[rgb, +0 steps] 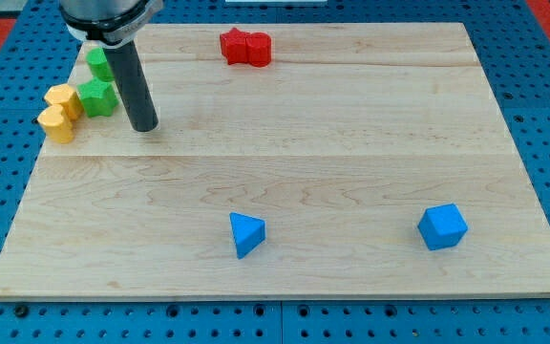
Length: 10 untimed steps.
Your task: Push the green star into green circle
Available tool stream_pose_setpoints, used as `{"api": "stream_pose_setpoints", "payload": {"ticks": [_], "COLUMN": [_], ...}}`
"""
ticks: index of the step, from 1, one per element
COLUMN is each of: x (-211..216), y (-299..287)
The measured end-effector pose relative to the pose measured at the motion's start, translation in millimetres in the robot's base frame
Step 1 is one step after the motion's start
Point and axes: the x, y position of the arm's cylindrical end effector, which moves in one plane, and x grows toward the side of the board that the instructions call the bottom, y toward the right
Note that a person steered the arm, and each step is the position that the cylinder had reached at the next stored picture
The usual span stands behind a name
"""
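The green star (96, 96) lies near the board's upper left. The green circle (97, 63) sits just above it, partly hidden by the arm. The two look close or touching. My tip (144, 127) rests on the board just right of and slightly below the green star, a small gap away from it.
Two yellow blocks (60, 112) sit against the green star's left, at the board's left edge. Two red blocks (245, 47) lie together at the top middle. A blue triangle (246, 233) and a blue cube (443, 226) lie near the view's bottom.
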Motion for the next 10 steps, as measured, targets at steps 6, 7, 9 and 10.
{"api": "stream_pose_setpoints", "payload": {"ticks": [6, 7, 9, 10], "x": [-54.2, -55.6, -95.6, -95.9], "y": [-78.1, -60.7, -23.5, -22.9]}}
